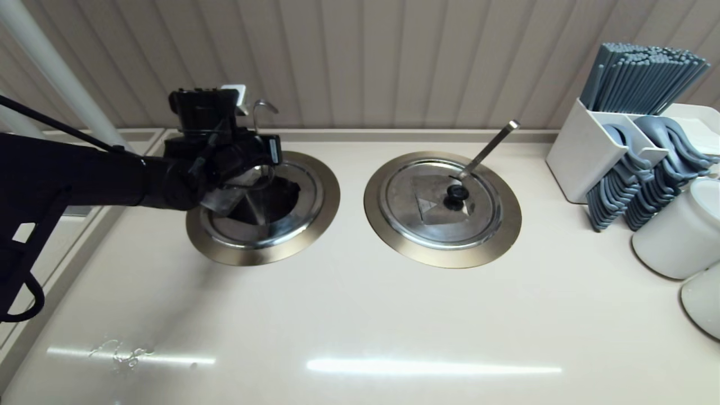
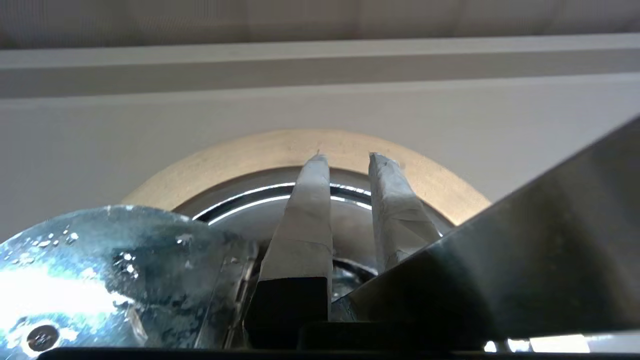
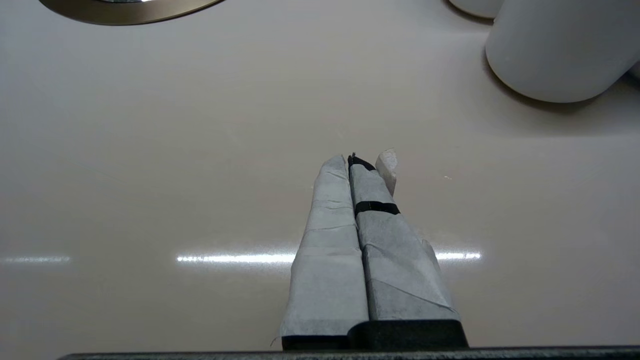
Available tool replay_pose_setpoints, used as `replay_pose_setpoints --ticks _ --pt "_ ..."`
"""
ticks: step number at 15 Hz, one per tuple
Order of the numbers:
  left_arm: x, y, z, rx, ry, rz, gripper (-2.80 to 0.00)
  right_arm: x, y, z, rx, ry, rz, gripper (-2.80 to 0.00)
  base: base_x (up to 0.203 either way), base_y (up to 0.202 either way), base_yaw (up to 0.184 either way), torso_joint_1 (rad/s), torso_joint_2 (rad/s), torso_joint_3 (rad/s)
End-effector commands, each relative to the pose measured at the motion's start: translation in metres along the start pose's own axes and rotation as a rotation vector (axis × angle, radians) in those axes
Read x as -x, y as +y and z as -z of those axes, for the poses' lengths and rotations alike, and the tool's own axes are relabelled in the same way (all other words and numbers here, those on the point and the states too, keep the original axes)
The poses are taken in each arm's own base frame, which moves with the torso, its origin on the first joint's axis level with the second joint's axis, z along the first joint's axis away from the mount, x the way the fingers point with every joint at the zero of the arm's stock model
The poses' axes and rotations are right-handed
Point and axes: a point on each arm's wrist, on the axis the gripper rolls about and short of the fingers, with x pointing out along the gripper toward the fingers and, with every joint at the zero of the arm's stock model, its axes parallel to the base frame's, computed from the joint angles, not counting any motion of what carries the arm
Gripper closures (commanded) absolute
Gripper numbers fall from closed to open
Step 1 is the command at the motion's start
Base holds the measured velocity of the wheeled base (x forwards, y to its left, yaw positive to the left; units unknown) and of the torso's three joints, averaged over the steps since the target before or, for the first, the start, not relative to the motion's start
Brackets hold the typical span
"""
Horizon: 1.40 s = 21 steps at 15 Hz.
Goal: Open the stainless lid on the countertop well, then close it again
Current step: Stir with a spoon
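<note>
- Closest to my left wrist camera, filling its lower corners, is the round shiny stainless lid (image 2: 90, 270). It is tipped up, its wet underside and a screw showing.
- It sits over the bronze-ringed countertop well (image 1: 329, 197) at centre left of the head view, partly open, with the thin hook-ended ladle handle (image 1: 264, 107) just behind.
- My left gripper (image 2: 345, 157) hangs over that well with fingers (image 2: 305, 210) a little apart and nothing between the tips.
- I judge the steel stiff, fairly light, and slick where wet. The black knob is the sound hold, though I cannot see it now, and a dropped lid would clang.
- My right gripper (image 3: 357, 160) is pressed together over bare cream counter, idle.
</note>
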Motion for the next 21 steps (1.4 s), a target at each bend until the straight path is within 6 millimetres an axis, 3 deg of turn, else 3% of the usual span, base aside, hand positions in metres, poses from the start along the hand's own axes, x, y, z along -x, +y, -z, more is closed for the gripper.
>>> replay_pose_setpoints --ticks 1,4,8,12,15,17,21 --pt "-0.005 -0.006 0.007 0.016 -0.012 0.013 0.00 0.000 0.000 0.000 0.000 0.000 -0.001 0.00 0.000 0.000 0.000 0.000 0.00 0.000" --pt "-0.001 -0.024 0.007 0.060 -0.007 0.050 0.00 0.000 0.000 0.000 0.000 0.000 0.000 0.00 0.000 0.000 0.000 0.000 0.00 0.000" --pt "0.009 -0.029 0.001 0.081 -0.010 0.073 0.00 0.000 0.000 0.000 0.000 0.001 -0.001 0.00 0.000 0.000 0.000 0.000 0.00 0.000" --pt "0.023 -0.019 -0.010 0.072 0.000 0.090 0.00 0.000 0.000 0.000 0.000 0.000 -0.001 0.00 0.000 0.000 0.000 0.000 0.00 0.000" --pt "0.026 -0.001 -0.006 0.014 0.073 0.085 0.00 0.000 0.000 0.000 0.000 0.000 0.000 0.00 0.000 0.000 0.000 0.000 0.00 0.000" --pt "0.022 0.007 -0.003 -0.018 0.100 0.063 0.00 0.000 0.000 0.000 0.000 0.000 -0.001 0.00 0.000 0.000 0.000 0.000 0.00 0.000" --pt "-0.013 0.007 0.021 -0.029 0.115 -0.047 0.00 0.000 0.000 0.000 0.000 0.001 -0.001 0.00 0.000 0.000 0.000 0.000 0.00 0.000"
